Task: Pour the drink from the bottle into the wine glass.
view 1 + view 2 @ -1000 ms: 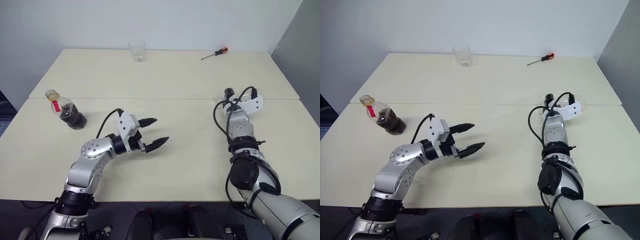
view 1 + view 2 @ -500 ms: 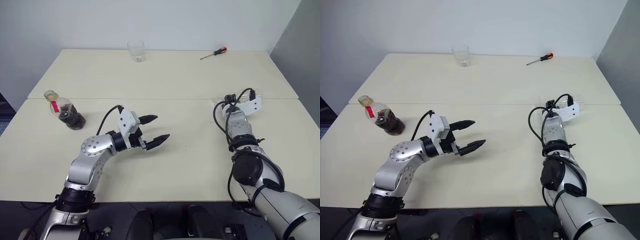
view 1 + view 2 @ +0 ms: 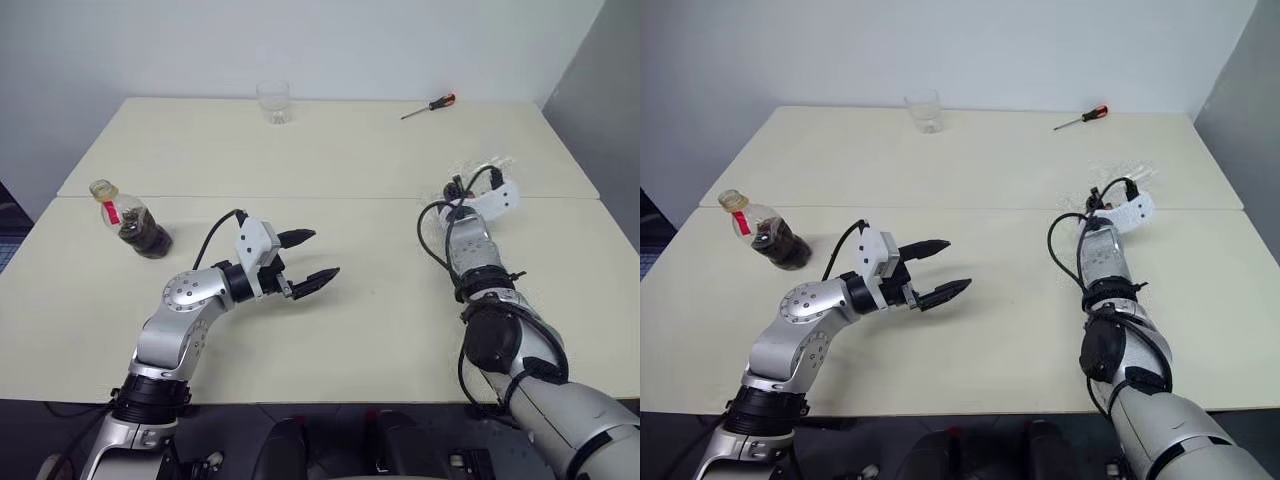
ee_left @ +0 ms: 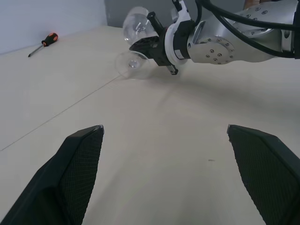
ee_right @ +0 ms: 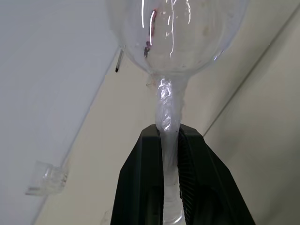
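While the right gripper (image 5: 169, 140) clamps the wine glass's stem, the scene reads as follows.

Landmark: the seam (image 3: 300, 197) where the two tabletops meet, running left to right across the table (image 3: 350, 150).

Wine glass (image 4: 137, 23): right end of the seam, lying over rather than upright. In the left wrist view its round foot sits toward the table and its bowl is lifted; the long axis runs stem to bowl, out beyond the gripper. Whether the foot touches the table I cannot tell.

Right gripper: both black fingers (image 5: 140, 173) pressed shut on the taped-looking stem, just below the bowl.

Left gripper (image 3: 310, 257): on the near side of the seam, left of centre, jaws spread wide with nothing between them, tips pointing toward the right arm.

Bottle (image 3: 130, 222): near side of the seam, close to the table's left edge, standing upright with its orange-yellow cap at the top. Long axis runs straight down from cap to base.

Drink (image 3: 148, 238): dark liquid pooled in the bottle's lower part.

Open room: a broad bare stretch of tabletop lies between the two grippers on the near side of the seam; the far side is also mostly bare.

Tumbler (image 3: 273, 101): far side of the seam, by the table's back edge, upright.

Screwdriver (image 3: 428, 106): far side of the seam, toward the back right, lying flat with its red handle to the right.
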### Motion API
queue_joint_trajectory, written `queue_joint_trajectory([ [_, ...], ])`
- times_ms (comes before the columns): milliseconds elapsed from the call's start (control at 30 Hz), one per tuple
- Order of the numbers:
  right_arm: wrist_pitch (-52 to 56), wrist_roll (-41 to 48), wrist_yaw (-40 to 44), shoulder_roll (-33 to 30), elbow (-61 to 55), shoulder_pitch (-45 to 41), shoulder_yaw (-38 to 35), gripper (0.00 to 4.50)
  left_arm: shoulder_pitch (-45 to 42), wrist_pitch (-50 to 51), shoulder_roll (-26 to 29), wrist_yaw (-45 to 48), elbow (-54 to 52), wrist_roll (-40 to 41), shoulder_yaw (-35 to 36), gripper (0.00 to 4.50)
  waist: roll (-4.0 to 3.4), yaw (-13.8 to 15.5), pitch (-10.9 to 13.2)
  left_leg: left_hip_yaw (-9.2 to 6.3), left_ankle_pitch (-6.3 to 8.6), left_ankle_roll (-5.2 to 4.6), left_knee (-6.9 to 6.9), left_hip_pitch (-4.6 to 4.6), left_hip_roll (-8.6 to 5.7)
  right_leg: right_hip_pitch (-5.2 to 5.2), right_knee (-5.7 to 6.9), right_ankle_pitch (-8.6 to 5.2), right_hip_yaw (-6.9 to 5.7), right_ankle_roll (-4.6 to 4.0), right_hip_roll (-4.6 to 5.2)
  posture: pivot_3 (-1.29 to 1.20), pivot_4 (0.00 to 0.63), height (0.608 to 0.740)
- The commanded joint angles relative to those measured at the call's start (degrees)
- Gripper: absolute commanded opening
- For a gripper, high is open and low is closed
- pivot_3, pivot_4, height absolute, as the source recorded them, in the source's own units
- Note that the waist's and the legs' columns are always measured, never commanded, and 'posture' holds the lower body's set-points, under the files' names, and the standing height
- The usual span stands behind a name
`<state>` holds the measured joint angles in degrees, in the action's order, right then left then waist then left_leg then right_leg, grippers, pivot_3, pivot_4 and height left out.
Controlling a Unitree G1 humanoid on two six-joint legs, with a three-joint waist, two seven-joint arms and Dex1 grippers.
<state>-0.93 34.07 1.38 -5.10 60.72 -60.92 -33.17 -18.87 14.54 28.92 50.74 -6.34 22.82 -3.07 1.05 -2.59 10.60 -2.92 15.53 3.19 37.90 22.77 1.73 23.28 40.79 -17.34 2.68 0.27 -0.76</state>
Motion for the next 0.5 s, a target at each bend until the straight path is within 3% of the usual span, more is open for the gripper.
queue_joint_trajectory([
  [33, -2.0, -6.2, 2.6, 1.9, -7.7, -0.5, 7.5, 0.18, -1.0, -0.9, -0.4, -0.3, -0.8, 0.0, 1.1, 4.50, -0.05, -0.4, 0.0, 0.00, 0.00, 0.00, -0.01, 0.02, 0.01, 0.03, 0.01, 0.00, 0.00, 0.00, 0.03, 0.00, 0.150, 0.740],
  [300, -10.4, -23.5, 1.4, 7.8, -18.5, 5.2, 24.9, 0.18, -0.1, -0.7, -0.6, -4.0, -1.9, -0.2, 2.8, 4.50, -0.06, -0.6, 0.0, -0.05, -0.01, 0.01, -0.01, 0.04, 0.07, 0.06, 0.01, -0.01, -0.03, -0.01, 0.09, 0.00, 0.150, 0.740],
  [500, -17.8, -33.5, 2.0, 9.7, -15.2, 8.3, 34.3, 0.18, 3.6, 1.8, 0.8, -6.7, -5.6, 0.9, 6.4, 4.50, -0.06, -0.7, 0.0, -0.04, -0.01, 0.02, 0.00, 0.03, 0.08, 0.07, 0.01, -0.01, -0.02, -0.01, 0.11, 0.00, 0.150, 0.740],
])
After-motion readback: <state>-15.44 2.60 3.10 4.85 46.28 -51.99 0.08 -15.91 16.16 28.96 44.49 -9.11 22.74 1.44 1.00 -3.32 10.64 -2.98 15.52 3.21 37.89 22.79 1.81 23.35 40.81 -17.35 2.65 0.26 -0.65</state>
